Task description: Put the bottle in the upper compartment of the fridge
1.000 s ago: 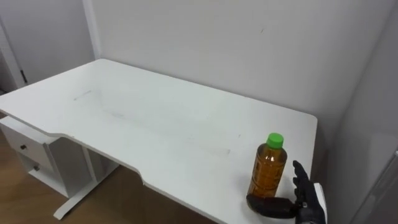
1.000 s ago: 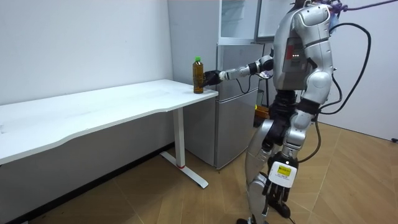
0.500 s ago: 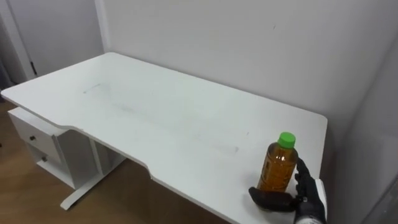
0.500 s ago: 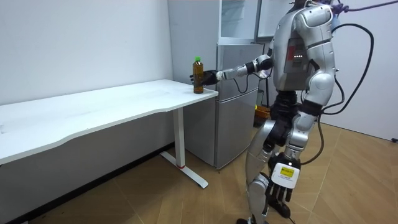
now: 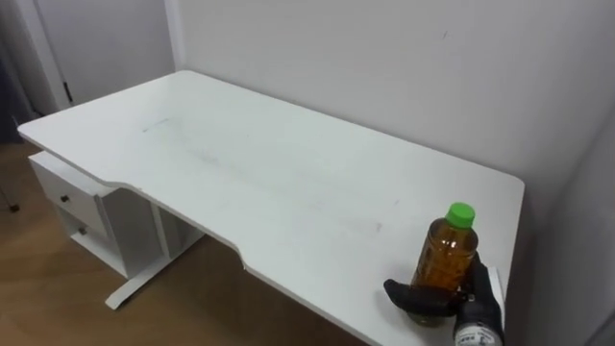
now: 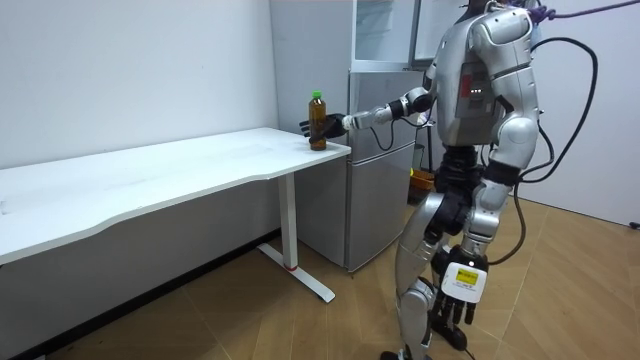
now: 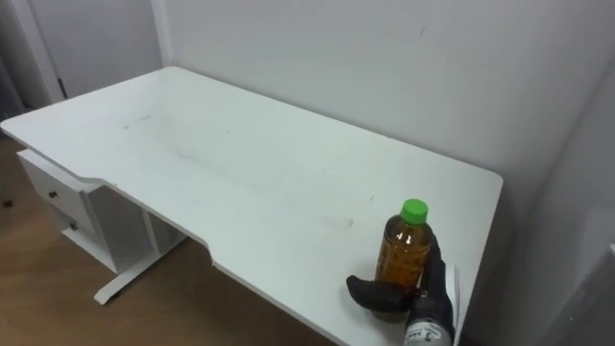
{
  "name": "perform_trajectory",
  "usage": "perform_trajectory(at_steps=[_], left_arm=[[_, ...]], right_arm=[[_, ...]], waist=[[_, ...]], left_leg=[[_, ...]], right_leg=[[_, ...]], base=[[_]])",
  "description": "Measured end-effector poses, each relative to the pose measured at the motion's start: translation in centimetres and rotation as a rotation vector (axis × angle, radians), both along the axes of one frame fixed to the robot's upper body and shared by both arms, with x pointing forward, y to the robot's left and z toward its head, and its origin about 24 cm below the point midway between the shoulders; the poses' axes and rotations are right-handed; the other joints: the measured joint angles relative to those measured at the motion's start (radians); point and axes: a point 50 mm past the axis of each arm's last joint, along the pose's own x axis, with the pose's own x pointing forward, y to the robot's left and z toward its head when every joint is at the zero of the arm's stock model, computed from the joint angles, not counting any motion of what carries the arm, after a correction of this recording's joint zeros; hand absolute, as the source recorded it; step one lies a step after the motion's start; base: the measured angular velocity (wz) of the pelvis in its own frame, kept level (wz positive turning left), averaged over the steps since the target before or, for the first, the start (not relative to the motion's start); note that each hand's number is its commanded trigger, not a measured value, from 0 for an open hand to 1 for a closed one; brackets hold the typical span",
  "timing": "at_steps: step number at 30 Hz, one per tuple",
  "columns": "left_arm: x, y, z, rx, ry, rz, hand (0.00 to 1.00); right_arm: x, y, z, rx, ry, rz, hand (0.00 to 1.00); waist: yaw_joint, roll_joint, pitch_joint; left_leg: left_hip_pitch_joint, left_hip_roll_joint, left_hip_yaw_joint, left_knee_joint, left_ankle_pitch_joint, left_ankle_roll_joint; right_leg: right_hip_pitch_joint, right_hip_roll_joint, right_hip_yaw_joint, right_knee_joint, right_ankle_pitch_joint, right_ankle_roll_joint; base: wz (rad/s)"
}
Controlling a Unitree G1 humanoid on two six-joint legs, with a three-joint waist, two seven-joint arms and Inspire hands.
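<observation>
Your right hand (image 5: 419, 294) is open around the base of the bottle (image 5: 447, 258), which stands upright on the bench (image 5: 240, 173) near its right corner. Your left hand (image 6: 447, 312) hangs low.

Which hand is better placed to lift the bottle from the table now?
Right. The right hand is open around the base of the bottle at the table corner, while the left hand hangs low by the leg, far from it.
</observation>
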Motion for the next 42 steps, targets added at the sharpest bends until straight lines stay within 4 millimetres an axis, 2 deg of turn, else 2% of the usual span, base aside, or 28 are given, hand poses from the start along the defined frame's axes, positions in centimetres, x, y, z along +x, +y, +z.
perform_trajectory(at_steps=[10,19,20,24,37,42], left_arm=[[-0.12,-0.32,-0.08,-0.007,0.01,-0.015,0.0],[-0.05,-0.31,-0.05,-0.011,-0.001,-0.004,0.0],[-0.04,-0.31,-0.05,-0.011,-0.002,-0.004,0.0],[0.01,-0.31,-0.03,-0.011,-0.005,-0.004,0.0],[0.2,-0.32,0.03,-0.013,-0.025,-0.007,0.0],[-0.51,-0.34,0.02,-0.014,-0.015,-0.002,0.0]], right_arm=[[0.22,-0.01,0.27,0.085,-0.011,-0.022,0.0],[0.24,-0.11,0.34,0.124,-0.021,-0.033,0.0],[0.24,-0.11,0.35,0.128,-0.023,-0.034,1.0],[0.24,-0.19,0.44,0.158,-0.038,-0.045,1.0],[0.12,-0.71,0.0,0.229,-0.021,-0.096,1.0],[0.16,-0.6,-0.16,0.278,-0.011,-0.072,1.0]], waist=[[0.0,0.01,0.0067],[0.0,0.015,0.0043],[0.0,0.016,0.0041],[0.0,0.024,0.0039],[0.006,0.026,0.0013],[0.002,0.023,-0.0007]], left_leg=[[-0.004,-0.001,-0.006,0.004,0.0,0.0],[-0.006,-0.001,-0.006,0.005,0.0,0.0],[-0.006,-0.001,-0.006,0.005,0.0,0.0],[-0.005,-0.001,-0.006,0.004,0.0,0.0],[-0.002,0.0,-0.006,0.004,0.0,-0.001],[-0.002,-0.001,-0.006,0.004,0.001,-0.001]], right_leg=[[0.0,0.001,-0.004,-0.001,0.0,0.0],[0.0,0.002,-0.005,-0.002,0.0,0.0],[0.0,0.002,-0.005,-0.002,0.001,-0.001],[0.0,0.002,-0.005,-0.002,0.001,-0.001],[0.002,0.002,-0.006,-0.003,0.001,-0.001],[0.002,0.002,-0.005,-0.002,0.001,-0.001]], base=[[0.01],[0.0],[0.0],[0.0],[0.0],[0.0]])
